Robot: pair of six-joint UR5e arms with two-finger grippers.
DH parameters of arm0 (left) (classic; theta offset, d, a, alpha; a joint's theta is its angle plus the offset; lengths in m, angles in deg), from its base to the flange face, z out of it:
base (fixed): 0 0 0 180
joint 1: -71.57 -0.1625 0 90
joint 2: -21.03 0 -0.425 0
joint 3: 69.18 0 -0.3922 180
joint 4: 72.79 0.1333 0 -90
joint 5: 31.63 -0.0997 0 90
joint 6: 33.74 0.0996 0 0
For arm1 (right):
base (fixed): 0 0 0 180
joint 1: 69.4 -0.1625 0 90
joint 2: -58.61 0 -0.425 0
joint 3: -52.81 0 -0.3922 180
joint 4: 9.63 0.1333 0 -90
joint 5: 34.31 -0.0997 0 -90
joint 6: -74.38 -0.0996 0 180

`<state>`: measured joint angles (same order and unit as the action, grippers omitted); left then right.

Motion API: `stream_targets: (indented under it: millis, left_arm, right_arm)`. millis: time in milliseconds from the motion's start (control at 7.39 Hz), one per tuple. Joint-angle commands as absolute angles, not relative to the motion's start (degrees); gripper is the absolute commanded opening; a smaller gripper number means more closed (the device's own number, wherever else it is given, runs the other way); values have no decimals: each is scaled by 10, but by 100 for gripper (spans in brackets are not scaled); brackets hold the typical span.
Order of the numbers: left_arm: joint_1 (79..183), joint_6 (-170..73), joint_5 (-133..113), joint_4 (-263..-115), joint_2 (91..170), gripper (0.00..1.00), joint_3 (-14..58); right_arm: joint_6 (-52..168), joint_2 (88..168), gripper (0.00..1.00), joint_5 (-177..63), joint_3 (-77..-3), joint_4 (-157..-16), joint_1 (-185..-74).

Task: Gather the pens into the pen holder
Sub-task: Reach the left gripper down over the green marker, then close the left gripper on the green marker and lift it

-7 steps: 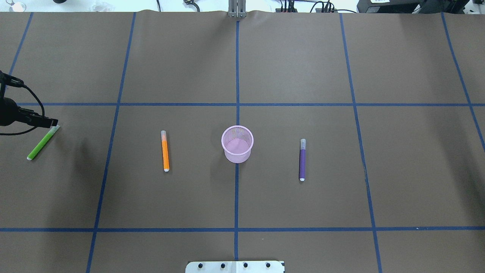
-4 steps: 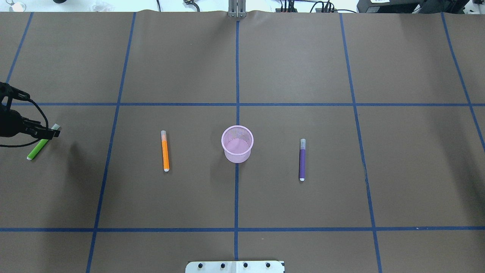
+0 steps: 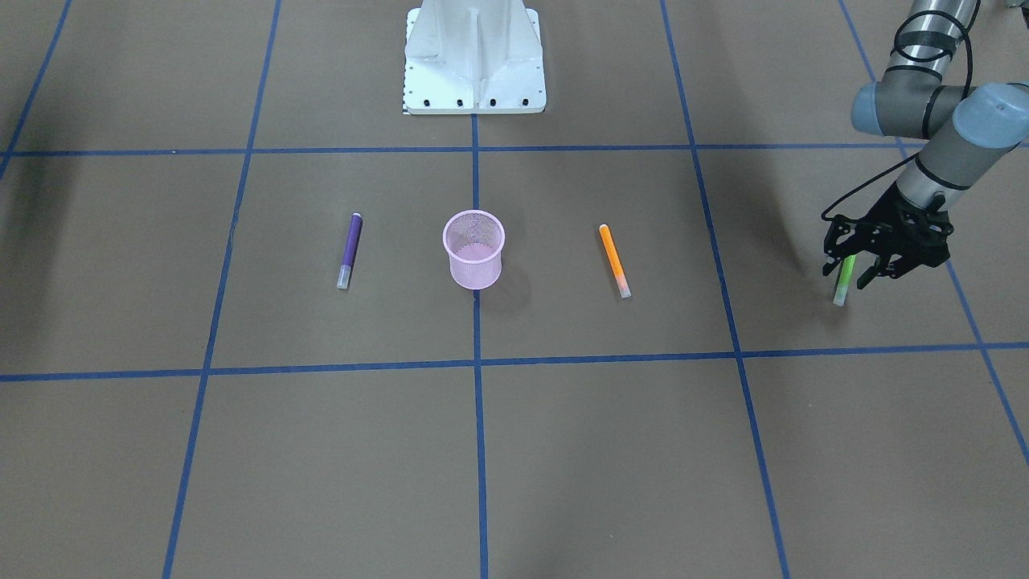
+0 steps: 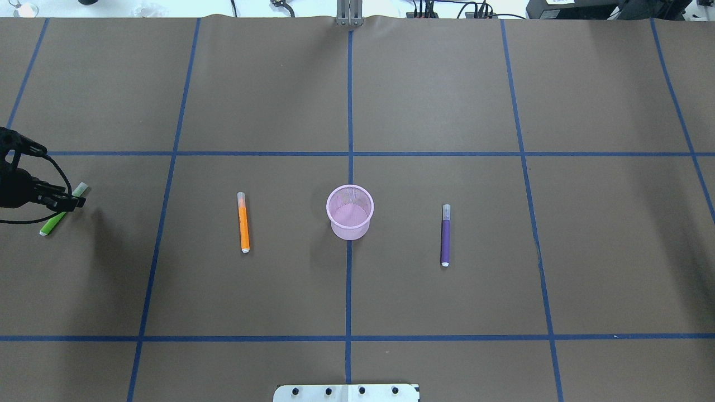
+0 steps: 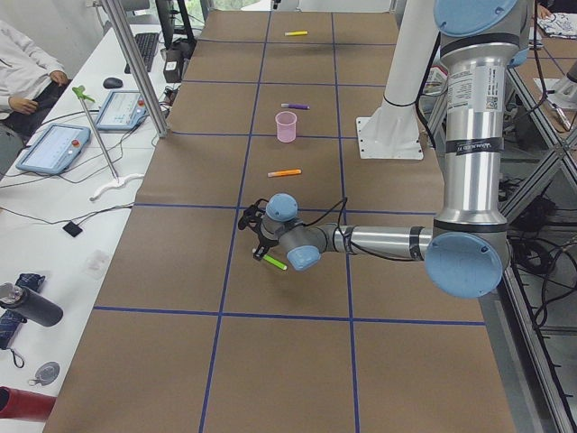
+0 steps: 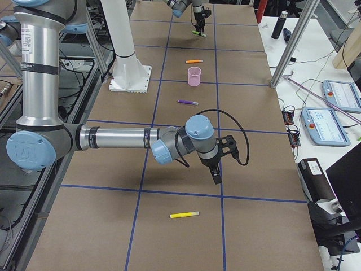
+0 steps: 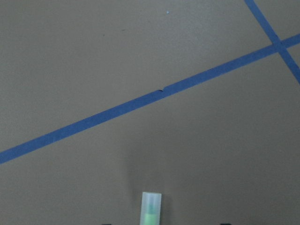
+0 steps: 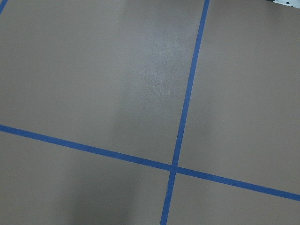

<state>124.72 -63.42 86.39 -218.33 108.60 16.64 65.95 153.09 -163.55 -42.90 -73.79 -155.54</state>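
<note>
Judged light, stiff and slick, the green pen (image 3: 841, 289) is straddled across its barrel by the left gripper (image 3: 846, 277), fingers spread; those of the right gripper (image 6: 216, 176) are wide open.

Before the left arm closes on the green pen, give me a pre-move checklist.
1. Jaws of the left gripper open and straddling the green pen: ok.
2. Green pen lying flat, not lifted: ok.
3. Pink mesh pen holder upright and empty: ok.
4. Low route to the holder free: not ok, the orange pen lies between; lift over it.
5. Right gripper far from that route: ok. Its jaws: wide open.
</note>
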Motion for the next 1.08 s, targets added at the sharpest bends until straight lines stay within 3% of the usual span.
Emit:
stream_targets:
  millis: [0,541,812,947]
  left_arm:
    - [1247,-632,864,-2183,1087,52,162]
    - [1244,-631,865,-2183,1093,51,150]
    - [1244,-631,866,-2183,1093,38,149]
    - [1244,-631,866,-2183,1093,38,148]
  right_arm:
    - [659,1531,99,-1636,-429,-738,-1556]
    - [659,1531,99,-1635,-427,-738,-1555]
    - [659,1531,99,-1635,-427,-738,-1555]
    - [659,1531,99,-1635,-427,-738,-1555]
